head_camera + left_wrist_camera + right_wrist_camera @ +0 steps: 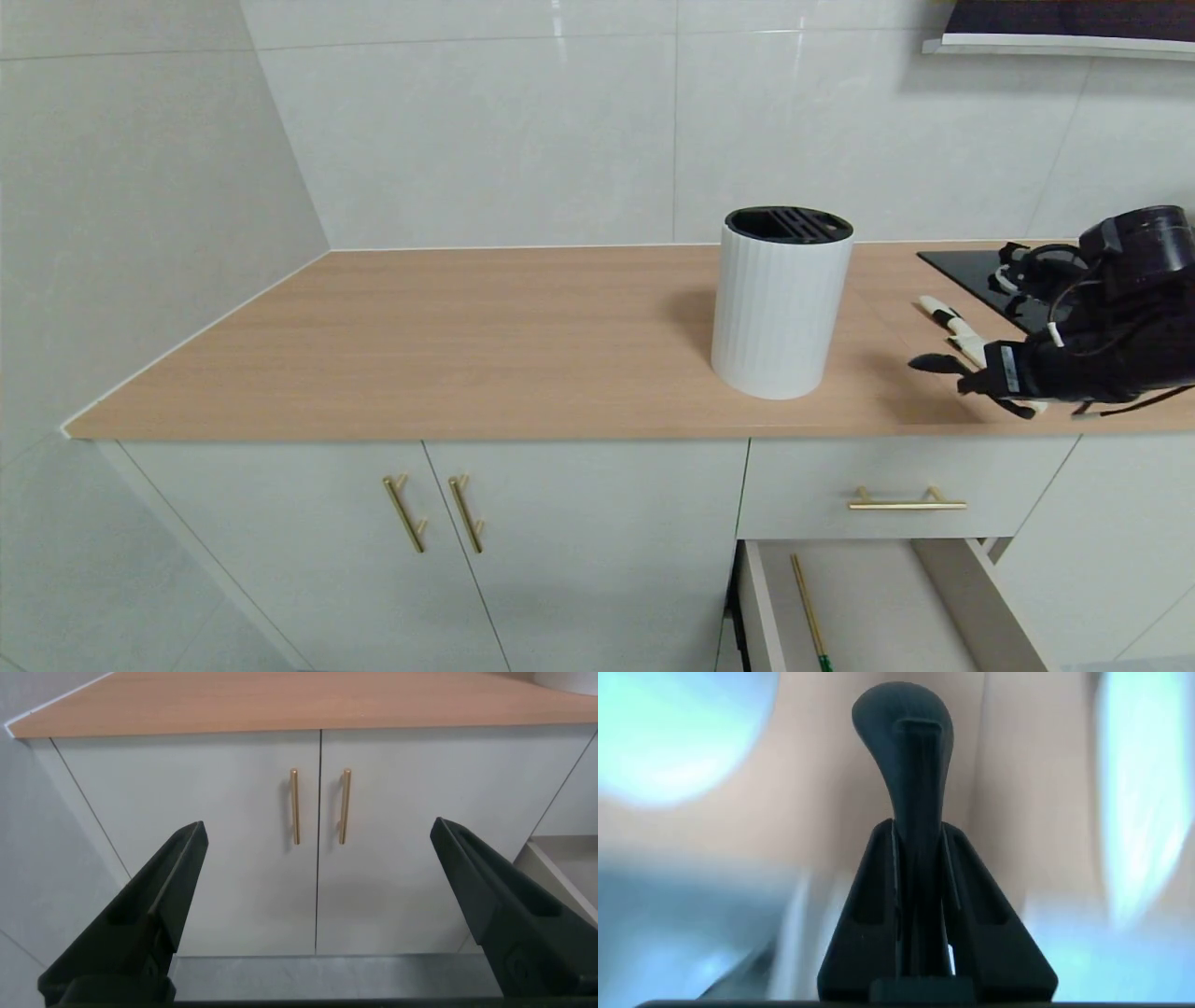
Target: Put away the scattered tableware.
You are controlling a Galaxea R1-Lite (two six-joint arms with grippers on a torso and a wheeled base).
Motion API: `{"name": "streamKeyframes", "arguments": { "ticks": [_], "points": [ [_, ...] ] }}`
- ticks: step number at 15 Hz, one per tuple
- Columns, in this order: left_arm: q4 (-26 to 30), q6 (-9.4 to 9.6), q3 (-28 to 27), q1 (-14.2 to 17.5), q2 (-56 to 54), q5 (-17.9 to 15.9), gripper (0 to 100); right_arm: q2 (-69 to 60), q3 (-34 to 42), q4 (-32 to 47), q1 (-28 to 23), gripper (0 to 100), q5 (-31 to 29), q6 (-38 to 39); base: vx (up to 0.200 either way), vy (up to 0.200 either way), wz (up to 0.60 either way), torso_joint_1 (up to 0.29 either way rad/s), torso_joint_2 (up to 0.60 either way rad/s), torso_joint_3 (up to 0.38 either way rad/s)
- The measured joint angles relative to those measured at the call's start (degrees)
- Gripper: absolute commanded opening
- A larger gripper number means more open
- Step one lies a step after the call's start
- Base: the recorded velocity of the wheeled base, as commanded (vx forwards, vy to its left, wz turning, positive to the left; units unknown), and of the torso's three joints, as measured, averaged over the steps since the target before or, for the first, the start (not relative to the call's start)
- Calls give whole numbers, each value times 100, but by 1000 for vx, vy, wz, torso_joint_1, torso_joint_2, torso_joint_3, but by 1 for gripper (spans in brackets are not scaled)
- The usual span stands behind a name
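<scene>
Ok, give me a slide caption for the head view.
Right pincer low over wooden counter beside white ribbed holder; drawer below open.

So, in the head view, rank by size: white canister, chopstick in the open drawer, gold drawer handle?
1. white canister.
2. chopstick and gold drawer handle: similar length, too close to rank.

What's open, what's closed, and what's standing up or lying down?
Left end effector: open.
Right end effector: shut.
Top drawer: closed.
Bottom drawer: pulled open, with a chopstick lying inside.
Cupboard doors: both closed.
White holder: standing upright on the counter.
White-handled utensil: lying flat on the counter.
</scene>
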Motion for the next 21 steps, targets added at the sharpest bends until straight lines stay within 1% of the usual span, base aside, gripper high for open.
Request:
{"name": "streamKeyframes", "arguments": {
  "ticks": [1, 3, 7, 9, 12, 14, 16, 21],
  "points": [
    [2, 0, -1, 0, 0, 2, 100, -247, 63, 436, 137, 0, -364, 323, 0, 0, 0, 0, 0, 0],
    [2, 0, -4, 0, 0, 0, 100, -603, 352, 672, 368, 0, -607, 605, 0, 0, 0, 0, 0, 0],
    [0, -2, -1, 0, 0, 2, 100, -1063, 1428, 679, 883, 0, -670, 723, 0, 0, 0, 0, 0, 0],
    [0, -2, -1, 0, 0, 0, 100, -1083, 1825, 261, 1118, 0, -681, 972, 0, 0, 0, 0, 0, 0],
    [0, 0, -1, 0, 0, 0, 100, -973, 1993, 145, 1162, 0, -735, 1040, 0, 0, 0, 0, 0, 0],
    [0, 0, -1, 0, 0, 2, 100, -820, 2018, 134, 1173, 0, -970, 1035, 0, 0, 0, -90, 222, 141],
    [-2, 0, -1, 0, 0, 2, 100, -696, 2042, 134, 1170, 0, -1142, 1037, 0, 0, 0, -159, 420, 261],
    [-5, 0, -1, 0, 0, 0, 100, -581, 2075, 145, 1170, 0, -1154, 1035, 0, 0, 0, -162, 474, 308]
  ]
}}
